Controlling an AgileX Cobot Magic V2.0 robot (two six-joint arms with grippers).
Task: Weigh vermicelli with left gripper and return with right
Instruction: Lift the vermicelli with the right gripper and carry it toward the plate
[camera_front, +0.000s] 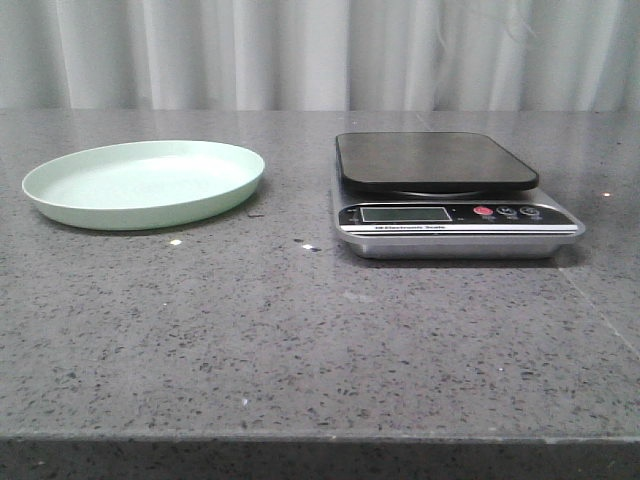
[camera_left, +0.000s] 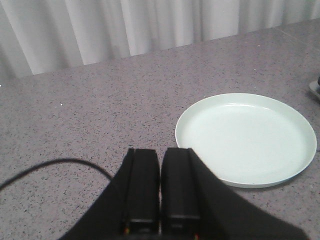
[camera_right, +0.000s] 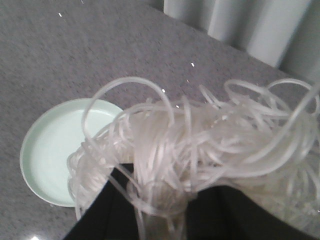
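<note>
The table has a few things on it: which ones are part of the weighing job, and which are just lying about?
Part of the job:
vermicelli, held in the right gripper
scale
green plate
left gripper, shut and empty

Just lying about:
small crumbs on the table
white curtain behind

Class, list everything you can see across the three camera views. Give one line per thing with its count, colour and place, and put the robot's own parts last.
Plate: one, pale green, empty, on the left of the table.
Scale: one, silver with a black top, bare, on the right of the table.
Vermicelli: one bundle, whitish and translucent, held in the air above the table.
Table: one, grey speckled.
Curtain: white, behind the table.
Left gripper: one, black, shut on nothing, near the plate.
Right gripper: one, black, shut on the vermicelli.
</note>
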